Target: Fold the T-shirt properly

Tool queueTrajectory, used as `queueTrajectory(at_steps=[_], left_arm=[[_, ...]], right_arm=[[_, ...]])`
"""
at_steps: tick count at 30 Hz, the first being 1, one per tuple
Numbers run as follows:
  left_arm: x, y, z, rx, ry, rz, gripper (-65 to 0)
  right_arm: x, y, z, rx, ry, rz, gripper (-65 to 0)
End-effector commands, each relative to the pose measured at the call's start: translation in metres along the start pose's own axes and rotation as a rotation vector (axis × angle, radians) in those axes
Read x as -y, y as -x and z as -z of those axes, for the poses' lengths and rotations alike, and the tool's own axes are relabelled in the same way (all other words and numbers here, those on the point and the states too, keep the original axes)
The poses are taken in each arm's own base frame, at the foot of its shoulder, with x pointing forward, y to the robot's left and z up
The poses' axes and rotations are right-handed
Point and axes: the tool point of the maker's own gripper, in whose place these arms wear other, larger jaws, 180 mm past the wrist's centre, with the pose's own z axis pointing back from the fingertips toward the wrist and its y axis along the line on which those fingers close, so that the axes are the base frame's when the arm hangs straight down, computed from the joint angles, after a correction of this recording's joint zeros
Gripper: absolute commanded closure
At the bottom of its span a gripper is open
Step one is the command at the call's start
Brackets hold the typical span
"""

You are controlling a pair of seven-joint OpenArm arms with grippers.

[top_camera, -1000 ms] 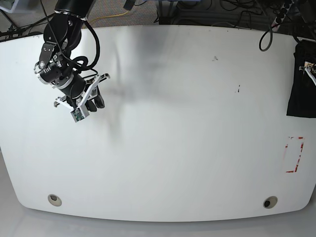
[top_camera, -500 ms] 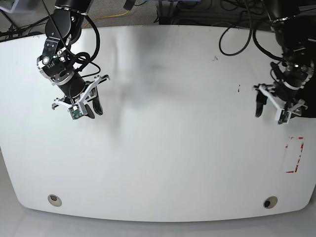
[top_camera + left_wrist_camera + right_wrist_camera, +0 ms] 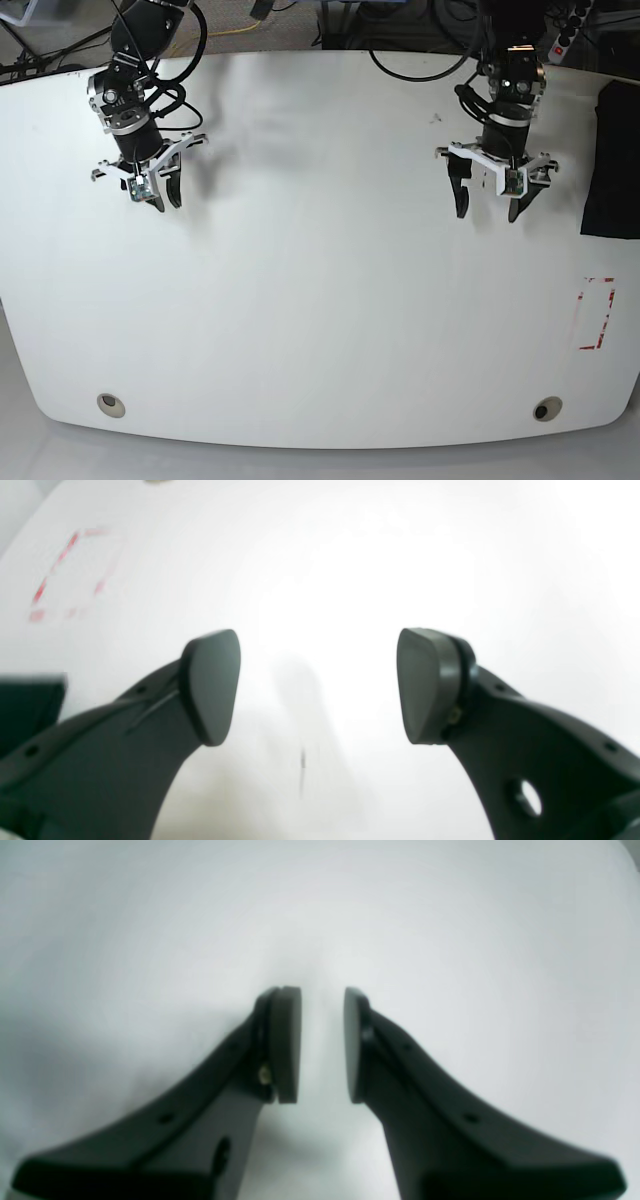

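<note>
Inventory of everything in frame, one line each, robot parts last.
T-shirt: 1, black, folded flat at the table's right edge in the base view, partly cut off by the frame.
table: 1, white, fills most of the base view.
red marking: 1, broken red rectangle outline on the table, near side of the T-shirt; also in the left wrist view.
round holes: 2, at the table's near corners; the other.
cables: several, dark, one yellow, behind the table.
left gripper: 1, black and white, jaws wide apart, empty, over bare table.
right gripper: 1, black and white, narrow gap between pads, empty, over bare table.
</note>
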Motion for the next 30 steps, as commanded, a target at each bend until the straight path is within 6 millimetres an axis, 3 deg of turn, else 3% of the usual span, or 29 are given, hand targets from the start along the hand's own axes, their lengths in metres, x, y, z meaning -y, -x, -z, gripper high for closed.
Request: queueTrajectory(at_steps=[1,8,14,21,23,25,27,30], left_arm=[[0.003,-0.015,-0.016,0.061,-0.007,-0.009,-44.7],[0.022,0.023,-0.089,-0.093,0.007,-0.042,-44.7],[0.031,0.07,-0.162,-0.313,0.026,-0.049,-44.6],[0.041,0.111,-0.248,-0.565,0.029,-0.082,-44.6],[0.044,0.126,-0.27,-0.635,0.026,-0.108,-44.6],[0.044,0.139,-0.28,-0.674,0.018,-0.131,-44.6],[0.045,0.167,-0.303,-0.765,0.006,-0.162,-44.6],[0.048,0.192,-0.308,-0.81,0.002,-0.174,-44.6]], right_arm=[[-0.002,-0.004,-0.009,0.053,-0.008,0.024,-13.0],[-0.016,0.049,-0.056,-0.02,-0.032,0.176,-13.0],[-0.031,0.107,-0.118,-0.169,-0.038,0.291,-13.0],[-0.049,0.15,-0.186,-0.327,-0.07,0.375,-13.0],[-0.065,0.16,-0.199,-0.374,-0.107,0.396,-13.0],[-0.079,0.166,-0.207,-0.405,-0.146,0.403,-13.0],[-0.099,0.181,-0.219,-0.465,-0.195,0.436,-13.0],[-0.115,0.199,-0.229,-0.522,-0.231,0.469,-13.0]])
